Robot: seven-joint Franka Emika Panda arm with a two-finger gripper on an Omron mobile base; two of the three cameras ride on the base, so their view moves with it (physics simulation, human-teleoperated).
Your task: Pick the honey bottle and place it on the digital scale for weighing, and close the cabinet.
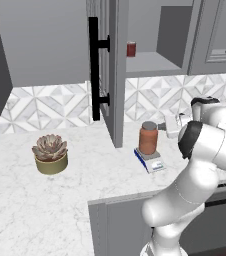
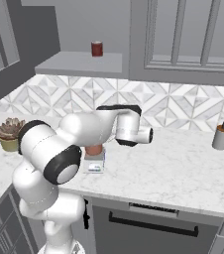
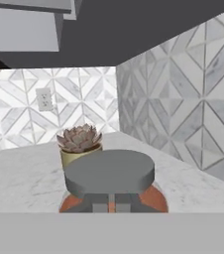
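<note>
Orange-brown honey bottle (image 1: 148, 139) stands on digital scale (image 1: 150, 160), cabinet (image 1: 116, 70) open

You can see a big white robot arm (image 1: 205, 165) made of smooth, round, fat tube parts. Dark black rings (image 2: 64, 168) sit at its bends. Its body is shiny, like clean plastic, all over.

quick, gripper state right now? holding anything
gripper: shut, fingertips together just behind the honey bottle on the digital scale; not gripping it.
</note>
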